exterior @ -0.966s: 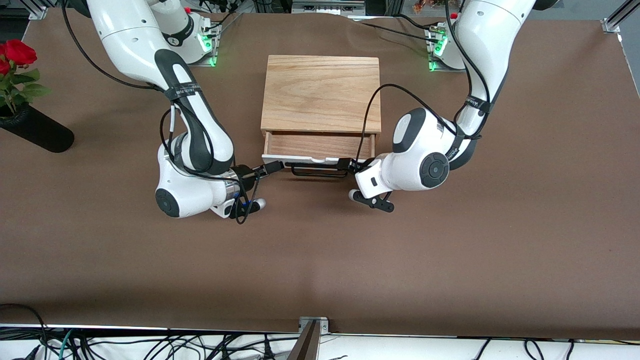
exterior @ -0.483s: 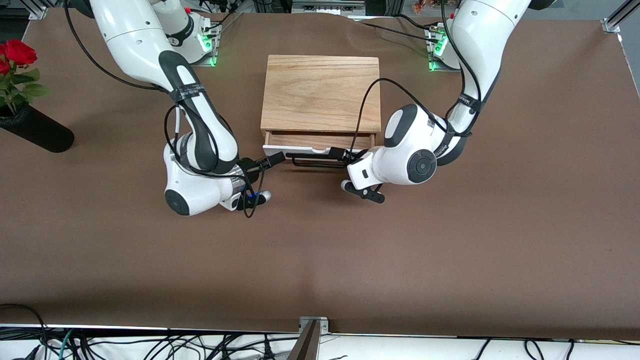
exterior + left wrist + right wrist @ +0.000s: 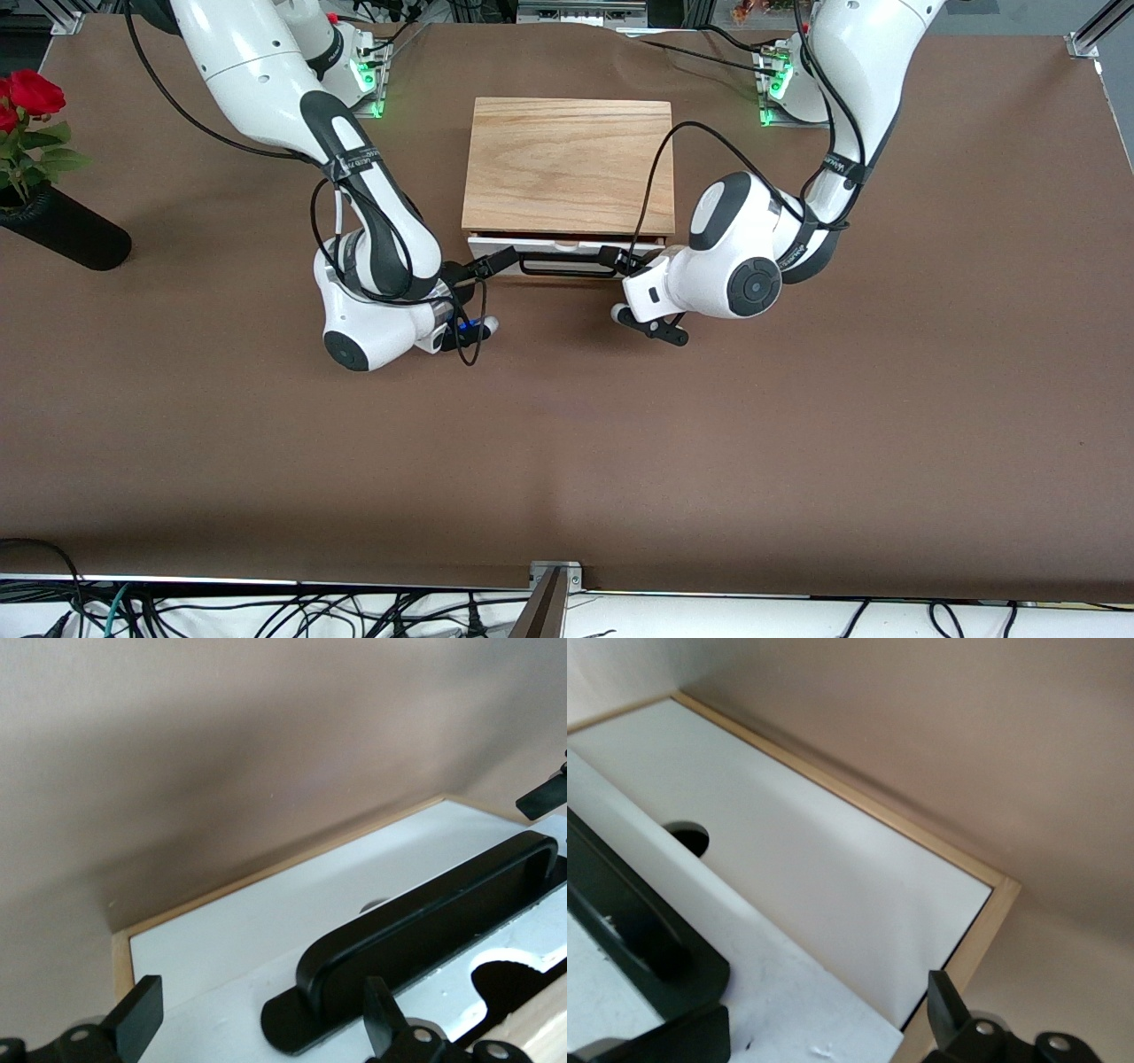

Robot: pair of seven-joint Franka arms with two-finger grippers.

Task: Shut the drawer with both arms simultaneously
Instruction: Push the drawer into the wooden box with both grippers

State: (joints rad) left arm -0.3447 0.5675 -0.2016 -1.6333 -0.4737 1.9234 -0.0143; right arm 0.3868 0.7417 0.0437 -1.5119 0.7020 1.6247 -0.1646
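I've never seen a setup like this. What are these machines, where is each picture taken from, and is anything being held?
Two white robot arms work at a brown table. The wide picture comes from a high camera facing them; the two close-ups come from cameras on their wrists. A light oak box holds the drawer, now nearly pushed in. The right gripper and left gripper, both open, sit at the two ends of its black handle, holding nothing. At the right arm's end of the table stands a black vase with red roses.

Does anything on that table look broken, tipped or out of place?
Nothing looks broken or spilled. The drawer sits nearly shut and square in its oak box, with the open left gripper and right gripper at its handle.
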